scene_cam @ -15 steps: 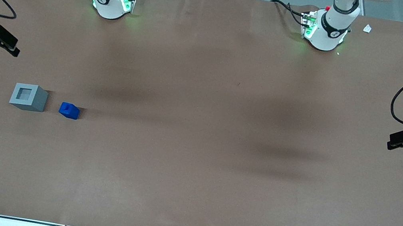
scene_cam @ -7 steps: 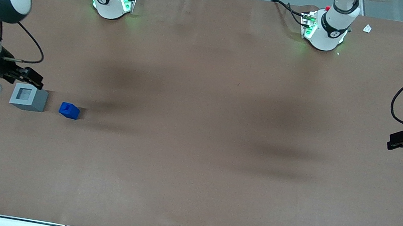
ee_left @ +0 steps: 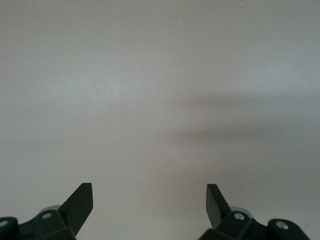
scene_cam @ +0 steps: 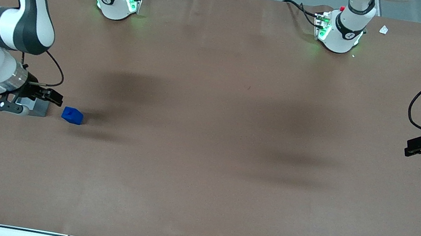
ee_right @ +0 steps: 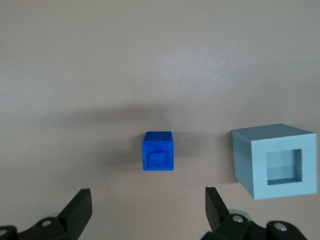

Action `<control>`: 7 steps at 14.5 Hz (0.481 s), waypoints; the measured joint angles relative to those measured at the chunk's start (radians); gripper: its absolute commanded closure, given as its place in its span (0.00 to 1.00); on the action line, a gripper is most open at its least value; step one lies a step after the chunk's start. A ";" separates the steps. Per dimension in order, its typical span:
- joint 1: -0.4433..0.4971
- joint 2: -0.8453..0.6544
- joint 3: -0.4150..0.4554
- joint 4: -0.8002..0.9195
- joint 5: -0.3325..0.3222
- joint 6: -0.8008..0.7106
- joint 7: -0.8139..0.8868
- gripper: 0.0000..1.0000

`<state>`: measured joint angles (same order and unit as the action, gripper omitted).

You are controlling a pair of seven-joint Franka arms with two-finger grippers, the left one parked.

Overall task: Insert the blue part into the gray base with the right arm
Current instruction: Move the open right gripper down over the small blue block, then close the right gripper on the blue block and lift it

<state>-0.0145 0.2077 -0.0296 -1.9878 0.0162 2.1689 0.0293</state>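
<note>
front: you are hovering the right arm [scene_cam: 4, 34] with its gripper [scene_cam: 54, 98] over the gray base [scene_cam: 39, 108], the blue part [scene_cam: 72, 115] lying just beside on the table [scene_cam: 229, 159] | right wrist: fingers [ee_right: 77, 207] are standing wide apart, empty; be centring them on the part before descending.

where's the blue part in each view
Front view: blue part on the table, just past the pincer tips.
Right wrist view: blue part ahead of the open pincer.
Left wrist view: not in it.
Shared landmark: gray base beside it.
</note>
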 measured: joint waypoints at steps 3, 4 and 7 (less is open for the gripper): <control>0.000 0.039 0.000 -0.038 0.000 0.103 0.000 0.00; 0.000 0.051 0.001 -0.062 0.000 0.146 0.000 0.00; 0.000 0.093 0.001 -0.109 0.000 0.242 0.000 0.00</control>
<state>-0.0144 0.3007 -0.0289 -2.0969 0.0162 2.4105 0.0290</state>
